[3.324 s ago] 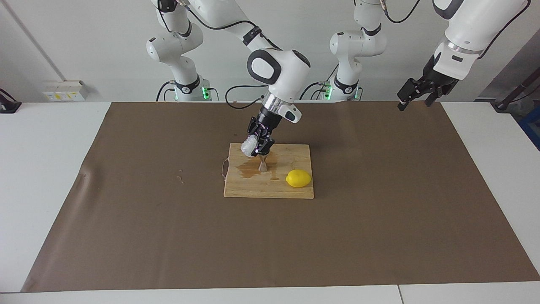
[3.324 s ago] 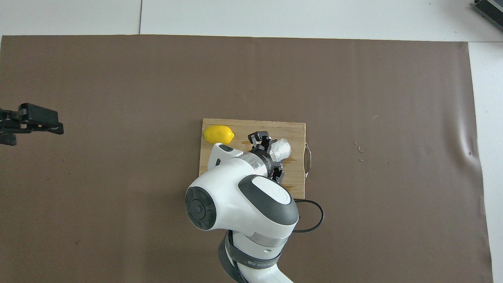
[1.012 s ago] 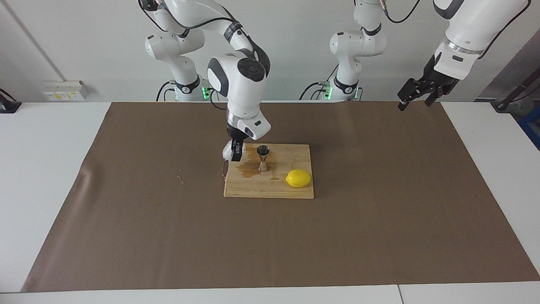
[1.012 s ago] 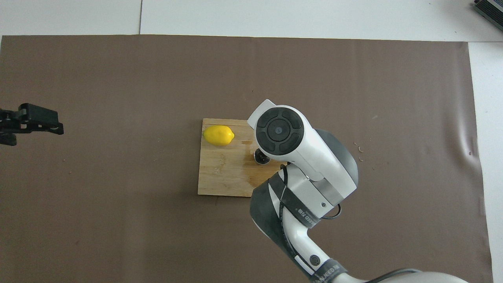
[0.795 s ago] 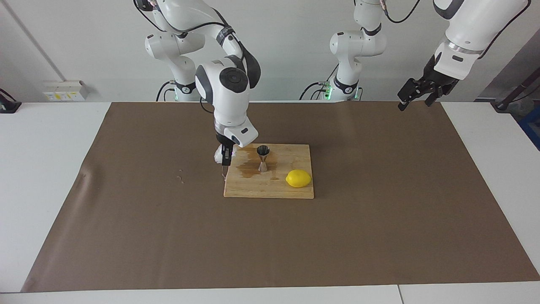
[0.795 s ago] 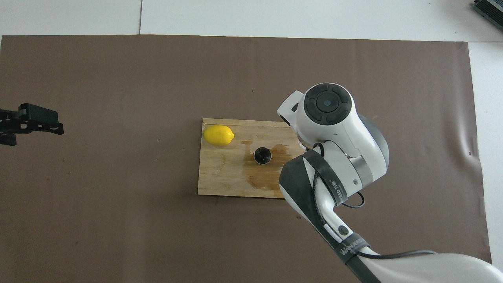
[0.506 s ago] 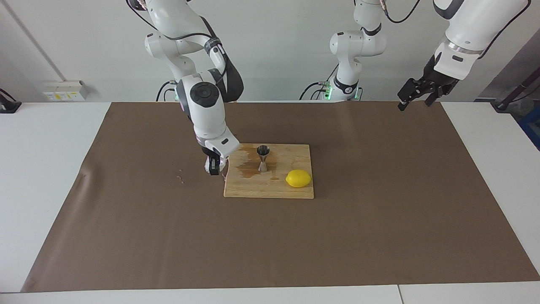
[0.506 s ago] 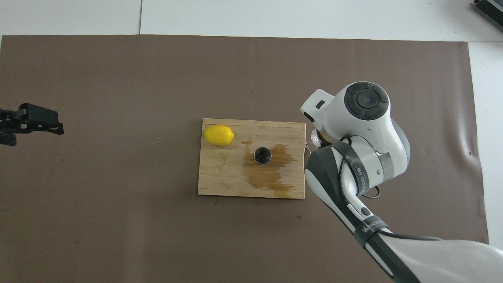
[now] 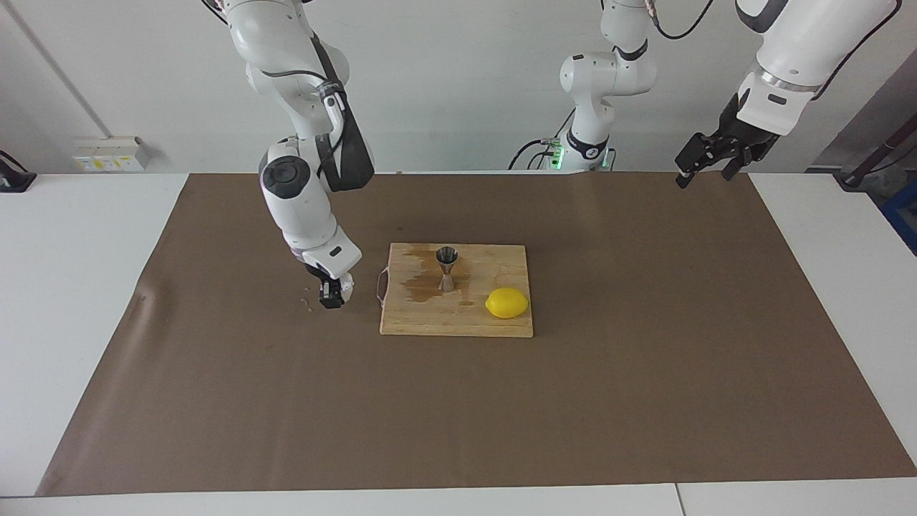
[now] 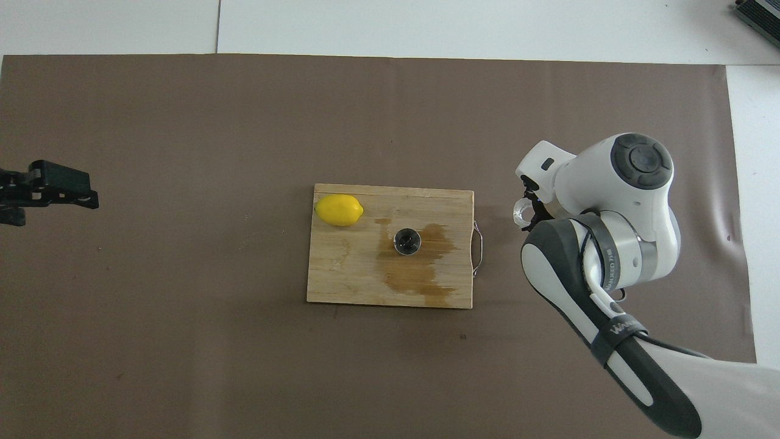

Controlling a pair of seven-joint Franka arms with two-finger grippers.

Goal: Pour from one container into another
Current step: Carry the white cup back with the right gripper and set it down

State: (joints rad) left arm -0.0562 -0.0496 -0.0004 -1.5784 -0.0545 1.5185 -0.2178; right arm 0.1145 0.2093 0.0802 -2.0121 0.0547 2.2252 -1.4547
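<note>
Gripping the upright cup [image 9: 346, 286], mouth skyward, right tool [image 9: 334, 292] low over the mat [image 9: 215, 373]; left tool [image 9: 706, 163] open.

right gripper [image 9: 332, 294] no longer tipped above the jigger [image 9: 446, 268], now low over the brown mat [image 9: 215, 373] beside the cutting board [image 9: 458, 319] toward the right arm's end, whitish cup [image 9: 344, 287] carried along upright, jigger uncovered beside a wet stain [image 10: 420, 274]

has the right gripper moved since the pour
Yes. The right gripper, shut on the cup, has gone from over the jigger off the cutting board toward the right arm's end of the table.
</note>
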